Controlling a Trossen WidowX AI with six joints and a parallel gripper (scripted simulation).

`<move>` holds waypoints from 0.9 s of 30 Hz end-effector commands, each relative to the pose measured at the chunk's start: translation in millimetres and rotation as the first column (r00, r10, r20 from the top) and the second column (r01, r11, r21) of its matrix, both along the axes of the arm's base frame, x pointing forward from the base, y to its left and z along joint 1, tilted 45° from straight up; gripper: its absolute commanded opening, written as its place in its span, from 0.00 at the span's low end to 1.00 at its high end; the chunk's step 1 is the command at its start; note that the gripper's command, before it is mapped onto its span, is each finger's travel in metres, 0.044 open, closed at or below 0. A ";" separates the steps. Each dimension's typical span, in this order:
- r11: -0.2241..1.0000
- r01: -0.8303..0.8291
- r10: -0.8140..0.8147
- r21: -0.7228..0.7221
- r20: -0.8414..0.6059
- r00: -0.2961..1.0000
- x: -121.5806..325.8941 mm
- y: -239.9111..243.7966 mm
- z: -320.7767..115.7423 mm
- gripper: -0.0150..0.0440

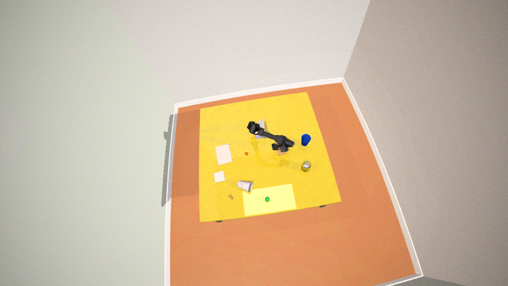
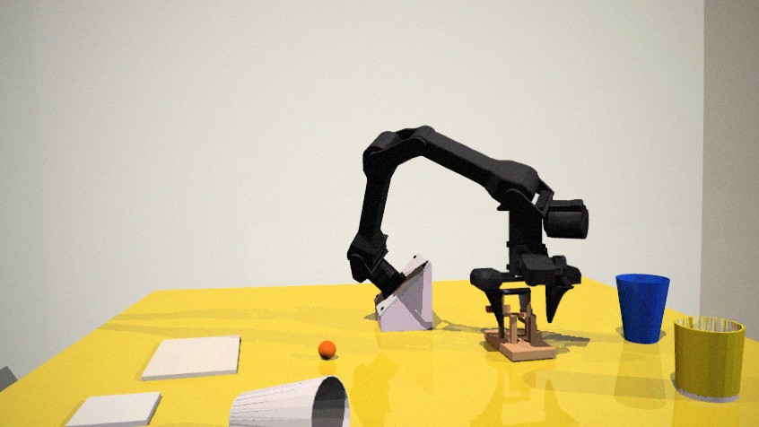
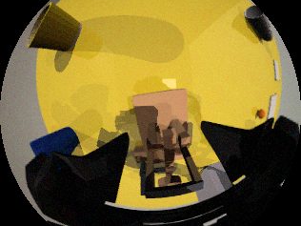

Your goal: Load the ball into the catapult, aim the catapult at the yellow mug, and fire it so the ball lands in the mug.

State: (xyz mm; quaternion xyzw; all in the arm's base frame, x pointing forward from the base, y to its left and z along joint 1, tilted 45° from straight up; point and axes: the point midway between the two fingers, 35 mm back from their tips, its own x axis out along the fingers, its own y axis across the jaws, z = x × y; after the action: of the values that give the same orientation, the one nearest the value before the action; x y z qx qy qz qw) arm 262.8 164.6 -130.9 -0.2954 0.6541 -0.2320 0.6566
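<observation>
The wooden catapult (image 1: 281,153) (image 2: 536,351) (image 3: 167,103) stands upright on the yellow table, with a dark crossbar at its arm end. My gripper (image 1: 279,148) (image 2: 525,327) (image 3: 166,131) is open and empty, pointing down with its fingers apart on either side of the catapult's upper parts. The yellow mug (image 1: 305,167) (image 2: 708,363) (image 3: 56,30) stands upright, right of the catapult in the top and exterior views. An orange ball (image 1: 246,153) (image 2: 327,350) (image 3: 261,113) lies on the table, left of the catapult in the top and exterior views. The fingers and arm partly hide the catapult.
A blue cup (image 1: 305,140) (image 2: 641,310) (image 3: 56,141) stands behind the mug. A white cup (image 1: 244,185) (image 2: 275,405) lies on its side. Two white slabs (image 1: 223,154) (image 1: 219,176) lie left. A green ball (image 1: 266,199) rests on a pale yellow sheet (image 1: 254,208); a small brown block (image 1: 230,196) lies nearby.
</observation>
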 end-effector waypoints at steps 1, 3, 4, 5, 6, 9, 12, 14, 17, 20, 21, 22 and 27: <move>1.000 -0.006 0.006 -0.003 -0.001 1.000 0.0 -5.3 -5.1 1.00; 1.000 -0.006 0.006 -0.003 -0.001 1.000 0.0 -7.7 -7.4 1.00; 1.000 -0.006 0.006 -0.003 -0.001 1.000 0.0 -8.8 -8.5 1.00; 1.000 -0.006 0.006 -0.003 -0.001 1.000 0.0 -10.0 -9.6 1.00; 1.000 -0.006 0.006 -0.003 -0.001 1.000 0.0 -11.2 -10.7 1.00; 1.000 -0.006 0.006 -0.003 -0.001 1.000 -0.1 -14.7 -14.0 1.00; 1.000 -0.006 0.006 -0.004 -0.001 1.000 -0.1 -16.4 -15.6 1.00; 1.000 0.001 -0.001 -0.002 0.000 1.000 0.0 -13.8 -13.1 0.91; 1.000 0.001 -0.001 -0.002 0.000 1.000 0.0 -13.8 -13.1 0.78; 1.000 0.001 -0.001 -0.002 0.000 1.000 0.0 -13.8 -13.1 0.64; 1.000 0.001 -0.001 -0.002 0.000 1.000 0.0 -13.8 -13.1 0.60; 1.000 0.001 -0.001 -0.002 0.000 1.000 0.0 -13.8 -13.1 0.56; 1.000 0.001 -0.001 -0.002 0.000 1.000 0.0 -13.8 -13.1 0.43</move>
State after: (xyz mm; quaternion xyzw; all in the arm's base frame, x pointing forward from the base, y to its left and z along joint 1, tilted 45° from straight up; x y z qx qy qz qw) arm 262.7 150.1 -144.1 -0.2966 0.6541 -0.2331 0.6557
